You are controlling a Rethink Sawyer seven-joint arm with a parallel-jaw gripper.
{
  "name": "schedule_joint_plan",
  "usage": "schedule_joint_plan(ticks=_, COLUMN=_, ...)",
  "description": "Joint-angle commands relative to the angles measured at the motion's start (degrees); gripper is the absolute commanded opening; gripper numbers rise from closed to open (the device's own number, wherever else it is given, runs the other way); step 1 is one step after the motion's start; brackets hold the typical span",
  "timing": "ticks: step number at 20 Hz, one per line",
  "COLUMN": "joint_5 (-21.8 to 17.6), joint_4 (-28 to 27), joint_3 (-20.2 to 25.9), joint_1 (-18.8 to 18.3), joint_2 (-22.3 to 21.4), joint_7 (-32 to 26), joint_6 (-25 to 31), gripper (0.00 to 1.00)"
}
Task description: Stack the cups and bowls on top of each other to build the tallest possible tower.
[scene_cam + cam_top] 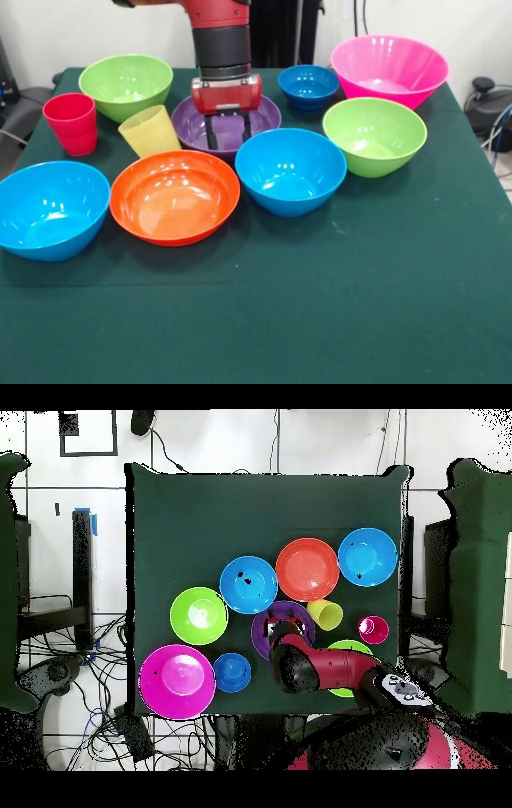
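My gripper (228, 142) hangs open over the purple bowl (268, 116), its two black fingers reaching down inside with nothing between them. Overhead, the gripper (278, 627) covers part of that purple bowl (258, 634). To the left stand the red cup (72, 122) and the yellow cup (149, 130), with a lime green bowl (126, 84) behind them. The orange bowl (174, 196) and two light blue bowls (290, 170) (50, 208) sit in front. At the right are the small dark blue bowl (309, 86), the pink bowl (389, 69) and a second lime green bowl (374, 134). No tower shows; each stands singly.
Most of the bowls and cups crowd the robot's half of the green-clothed table (384, 304). In the overhead view, cables (60, 654) lie on the floor beside the table.
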Motion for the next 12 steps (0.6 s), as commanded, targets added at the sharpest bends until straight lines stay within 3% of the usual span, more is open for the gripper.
schedule_joint_plan(ticks=1, joint_5=2.24, joint_4=-5.57, joint_3=10.15, joint_1=0.41, joint_2=0.57, joint_7=9.92, joint_6=-1.34, gripper=1.0)
schedule_joint_plan(ticks=12, joint_5=4.85, joint_4=-5.89, joint_3=10.34, joint_1=1.87, joint_2=0.52, joint_7=9.93, joint_6=-1.54, gripper=1.0)
